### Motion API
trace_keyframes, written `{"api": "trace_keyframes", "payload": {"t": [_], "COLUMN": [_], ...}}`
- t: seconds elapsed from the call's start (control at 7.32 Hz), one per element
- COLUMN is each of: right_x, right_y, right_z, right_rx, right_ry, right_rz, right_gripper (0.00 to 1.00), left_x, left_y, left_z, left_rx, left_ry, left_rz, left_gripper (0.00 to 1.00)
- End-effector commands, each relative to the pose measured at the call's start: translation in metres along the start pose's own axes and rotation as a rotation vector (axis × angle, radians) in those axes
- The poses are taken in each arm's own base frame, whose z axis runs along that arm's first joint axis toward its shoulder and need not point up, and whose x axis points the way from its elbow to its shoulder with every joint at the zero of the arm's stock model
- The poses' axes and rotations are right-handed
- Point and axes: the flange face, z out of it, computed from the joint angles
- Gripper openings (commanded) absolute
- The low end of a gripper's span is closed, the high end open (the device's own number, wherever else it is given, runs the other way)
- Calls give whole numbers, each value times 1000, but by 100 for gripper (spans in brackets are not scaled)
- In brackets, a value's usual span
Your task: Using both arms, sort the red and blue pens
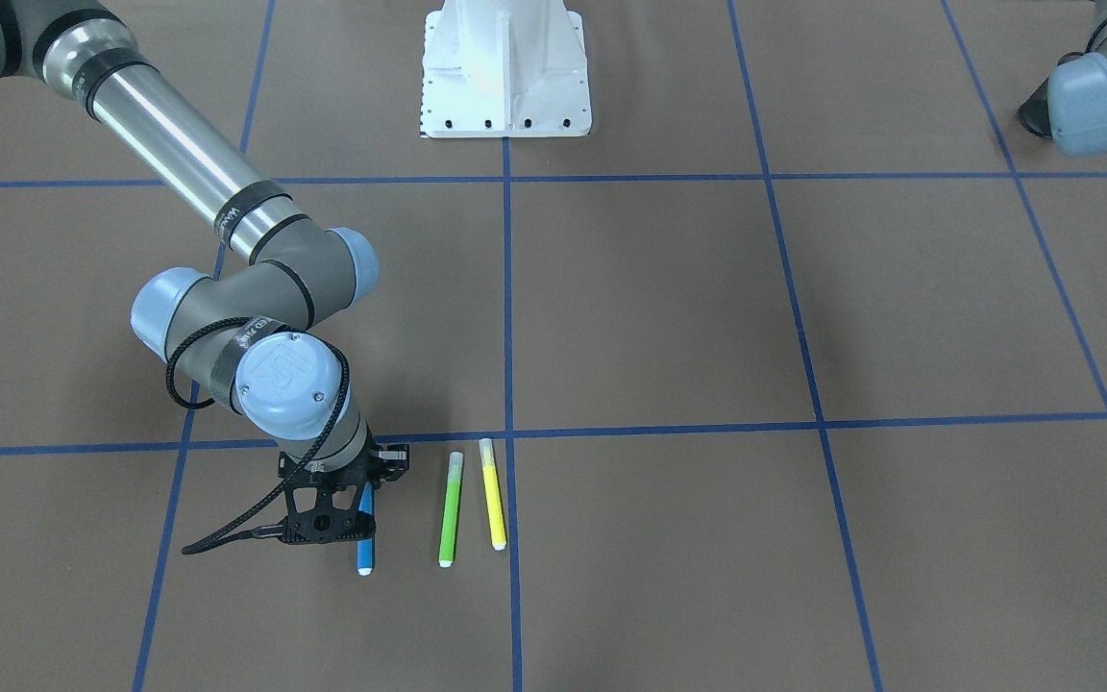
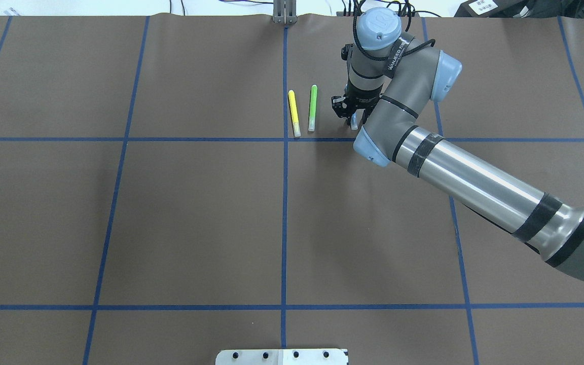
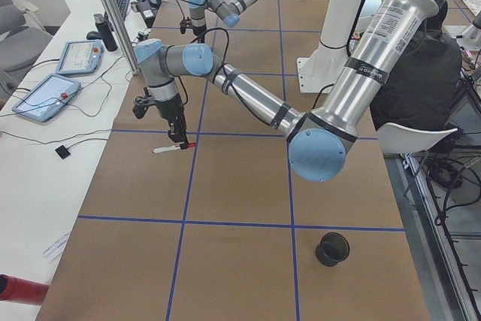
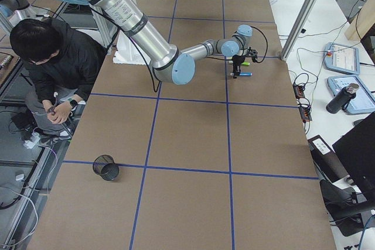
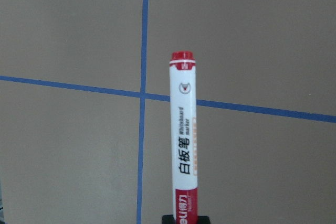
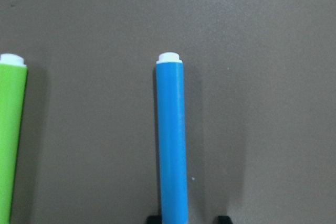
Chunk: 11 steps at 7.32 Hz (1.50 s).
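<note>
The blue pen [image 1: 365, 550] lies on the brown table cover, cap end toward the robot. My right gripper [image 2: 354, 117] stands over its middle, open. In the right wrist view the pen [image 6: 172, 140] runs between the fingers; one tip touches it and the other stands apart. The red pen [image 3: 167, 148], white barrel with red cap and black print, is held in the air above the table. My left gripper [image 3: 179, 139] is at its capped end. In the left wrist view the black fingertips [image 5: 206, 219] sit tight against both sides of the pen [image 5: 184, 145].
A lime-green marker [image 1: 450, 509] and a yellow marker [image 1: 493, 495] lie just beside the blue pen. Black mesh cups [image 3: 333, 249] [image 4: 106, 167] stand on the table near each end. A seated person [image 4: 53, 57] is beside the white robot base [image 1: 505, 67].
</note>
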Motion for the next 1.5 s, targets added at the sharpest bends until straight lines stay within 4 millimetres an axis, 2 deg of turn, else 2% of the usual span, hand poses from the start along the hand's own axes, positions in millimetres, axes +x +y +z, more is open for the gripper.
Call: {"api": "trace_keyframes", "payload": {"t": [0.0,0.14,0.27,0.55,0.82,1.09,1.37], "right_x": [-2,-2,-3,-4,-5,9,30], "right_y": [1,1,2,2,-4,-17,-36], "right_z": [0,0,1,0,-9,-21,-38], "right_rx": [-2,-2,-8,-7,7,25,46], "right_ry": [-1,-1,-5,-8,-8,-6,1], "right_rz": [0,0,-1,-6,-3,-16,-7], "right_gripper": [19,0,0,0,0,0,0], "left_x": [0,-1,-3,-30,-75,-114,-144], "left_y": [1,1,1,11,46,77,93], "left_z": [1,1,4,14,34,48,67], "left_rx": [-2,-2,-9,-17,-26,-37,-71], "left_ry": [-1,1,-1,-2,-2,-1,2], "left_rz": [16,16,10,-13,8,40,22], "left_gripper": [0,0,0,0,0,0,0]}}
